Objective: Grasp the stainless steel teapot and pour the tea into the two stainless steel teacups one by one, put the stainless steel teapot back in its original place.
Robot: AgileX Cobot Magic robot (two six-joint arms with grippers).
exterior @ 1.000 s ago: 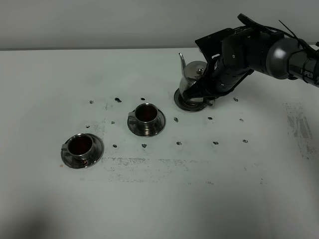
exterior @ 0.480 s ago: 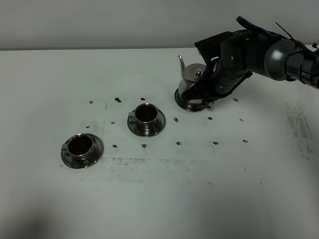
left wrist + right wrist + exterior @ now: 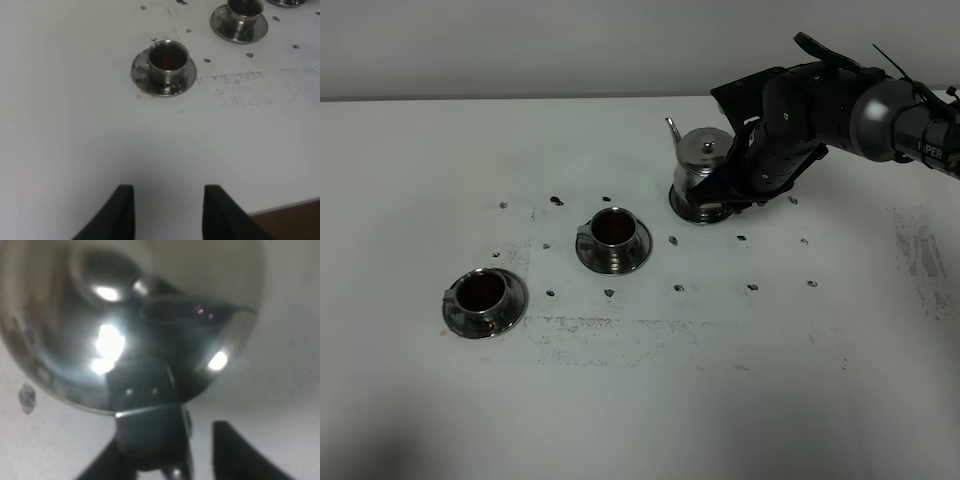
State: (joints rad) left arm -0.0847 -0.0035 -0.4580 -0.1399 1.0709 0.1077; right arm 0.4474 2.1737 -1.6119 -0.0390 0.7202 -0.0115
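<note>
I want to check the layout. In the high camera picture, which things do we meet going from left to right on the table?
Left teacup with tea → second teacup with tea → teapot → right gripper, right against the teapot, so their order is close.

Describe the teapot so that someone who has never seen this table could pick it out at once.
Start at the white table and look to its back, just right of centre, under the dark right arm. The teapot stands there on a round base. Unlike the two low open cups, nearer and middle, it is taller, lidded and has a thin curved spout.
</note>
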